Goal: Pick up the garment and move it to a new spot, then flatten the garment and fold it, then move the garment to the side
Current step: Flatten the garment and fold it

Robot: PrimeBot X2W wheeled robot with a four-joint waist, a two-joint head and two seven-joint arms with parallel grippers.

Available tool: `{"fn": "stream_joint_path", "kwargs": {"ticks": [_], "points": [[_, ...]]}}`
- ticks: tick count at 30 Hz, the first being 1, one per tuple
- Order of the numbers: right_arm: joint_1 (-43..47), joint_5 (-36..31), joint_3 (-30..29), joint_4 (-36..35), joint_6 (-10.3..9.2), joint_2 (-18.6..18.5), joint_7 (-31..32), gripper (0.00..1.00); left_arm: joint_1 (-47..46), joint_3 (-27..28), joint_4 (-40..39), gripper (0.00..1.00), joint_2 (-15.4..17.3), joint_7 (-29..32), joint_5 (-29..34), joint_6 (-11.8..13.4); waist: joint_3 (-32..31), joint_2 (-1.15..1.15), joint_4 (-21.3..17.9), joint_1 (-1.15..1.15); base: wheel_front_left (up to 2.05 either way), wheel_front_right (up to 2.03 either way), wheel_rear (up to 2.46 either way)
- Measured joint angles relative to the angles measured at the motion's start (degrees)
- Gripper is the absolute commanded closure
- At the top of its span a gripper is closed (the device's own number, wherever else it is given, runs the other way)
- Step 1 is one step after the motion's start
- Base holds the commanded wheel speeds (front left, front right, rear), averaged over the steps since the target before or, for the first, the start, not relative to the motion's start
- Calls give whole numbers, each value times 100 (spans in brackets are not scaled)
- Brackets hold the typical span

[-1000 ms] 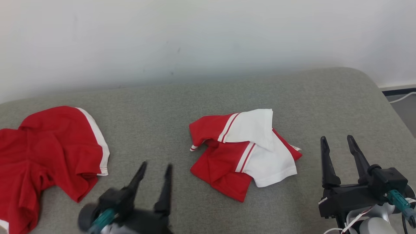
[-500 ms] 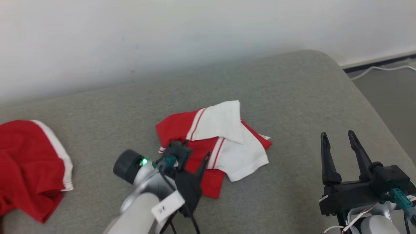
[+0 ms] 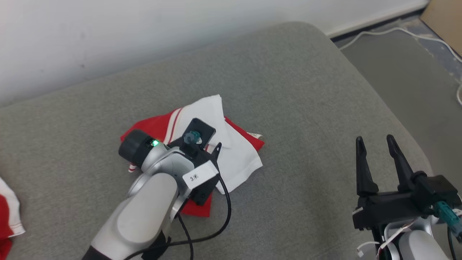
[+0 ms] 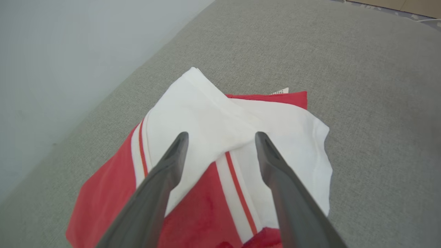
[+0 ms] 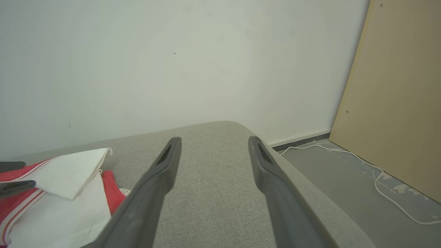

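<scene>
1. The red-and-white garment (image 3: 240, 162) is seen lying crumpled on the grey cushioned surface (image 3: 306, 90), near its middle and somewhat toward the wall (image 3: 108, 29).
2. A white panel is folded over the red cloth, and a small label is seen at the garment's edge on the robot's right.
3. The left gripper (image 4: 221, 136) is held directly over the garment, its arm reaching in from the lower left of the head view.
4. Its two fingers are spread wide, with the white fold and a red stripe seen between them; nothing is gripped. The tips are above the cloth, not touching it.
5. The right gripper (image 3: 374, 139) is held at the lower right of the head view, well apart from the garment, above bare cushion near the rounded edge.
6. Its fingers are likewise parted wide, and nothing is held.
7. A second red garment (image 3: 9, 216) with white trim is cut off at the left edge of the head view.
8. A white cable (image 3: 379, 32) is seen on the floor beyond the cushion, and a tan board (image 5: 396, 103) is seen beside the wall.
</scene>
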Motion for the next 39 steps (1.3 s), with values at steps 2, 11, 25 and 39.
{"fn": "stream_joint_path", "kwargs": {"ticks": [2,11,25,39], "points": [[-105,7,22,3,0,43,-2,0,-118,-14,143,0,2,10,1,0,106,0,-79,0,0,0,0],[-165,64,-26,100,-2,89,-64,0,-405,-135,704,0,-4,60,58,-46,420,0,-289,0,0,0,0],[-344,80,14,229,0,130,-157,0,-602,-375,735,100,-15,-401,-422,185,411,0,-134,0,0,0,0],[-48,81,-326,240,-19,-59,-210,0,307,693,-332,100,301,-1471,-1243,932,265,0,418,-1,0,0,0]]}}
